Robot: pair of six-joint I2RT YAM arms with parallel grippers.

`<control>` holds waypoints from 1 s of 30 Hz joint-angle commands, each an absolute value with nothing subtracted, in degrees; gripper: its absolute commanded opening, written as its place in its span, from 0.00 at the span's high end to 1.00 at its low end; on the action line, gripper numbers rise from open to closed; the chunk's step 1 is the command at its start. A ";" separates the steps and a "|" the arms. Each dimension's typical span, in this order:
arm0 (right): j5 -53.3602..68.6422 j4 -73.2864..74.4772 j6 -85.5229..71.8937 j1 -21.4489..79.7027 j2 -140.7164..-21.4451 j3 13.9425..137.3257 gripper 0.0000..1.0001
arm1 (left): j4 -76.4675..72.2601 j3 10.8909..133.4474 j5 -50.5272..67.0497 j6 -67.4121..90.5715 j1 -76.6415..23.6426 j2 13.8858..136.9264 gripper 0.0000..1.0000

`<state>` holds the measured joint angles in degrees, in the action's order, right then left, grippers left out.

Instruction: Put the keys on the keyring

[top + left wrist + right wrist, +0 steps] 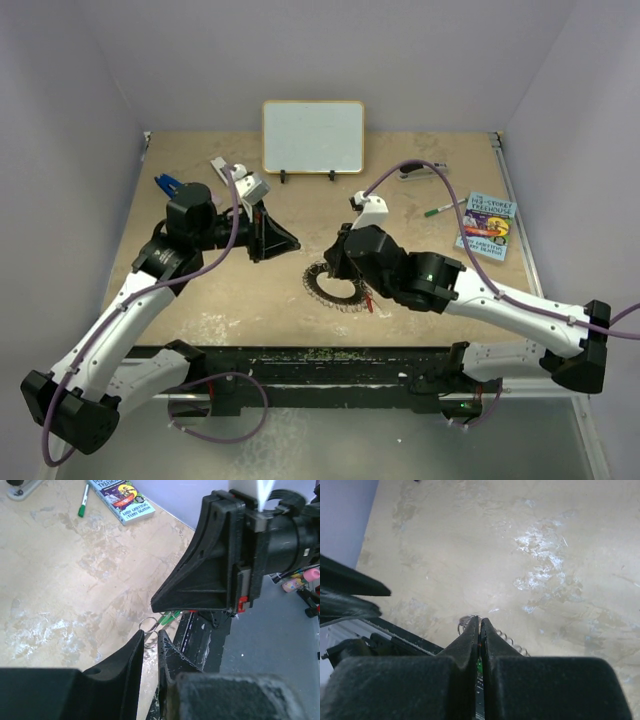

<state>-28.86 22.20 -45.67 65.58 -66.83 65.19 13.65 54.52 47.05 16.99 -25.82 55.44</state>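
The keyring is held up in the air at the right pincer, a little in front of the middle. Its jagged fringe shows along the rim. The right pincer points more to the left than down, at the far side of the ring. Its 2 fingers are pressed together, and a bit of green shows in the thin line between them, so it grips the green key. In the left wrist view this key sticks out under the tip of the right pincer, and a small silver loop sits at its end.

The left pincer comes from the left side, and its tips are still a little short of this loop. Its fingers stand a little apart, with only a narrow gap. They do not touch the loop. The red key hangs in the air at the right side of the keyring, close to the fringe and partly under the right arm.

At the far edge a whiteboard stands upright. A book lies at the right, and a pen with a green cap lies near it, on its left. A blue thing lies at the far left, behind the left arm. I cannot tell what it is.
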 commanded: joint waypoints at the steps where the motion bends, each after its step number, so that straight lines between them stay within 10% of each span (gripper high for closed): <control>1: -35.57 28.90 -56.85 65.74 -68.22 70.13 1.00 | 17.41 60.01 47.92 11.31 -25.49 56.21 0.80; 30: -50.89 42.27 -78.61 66.53 -77.86 84.41 1.00 | 0.91 49.15 44.48 42.08 -33.18 61.19 0.80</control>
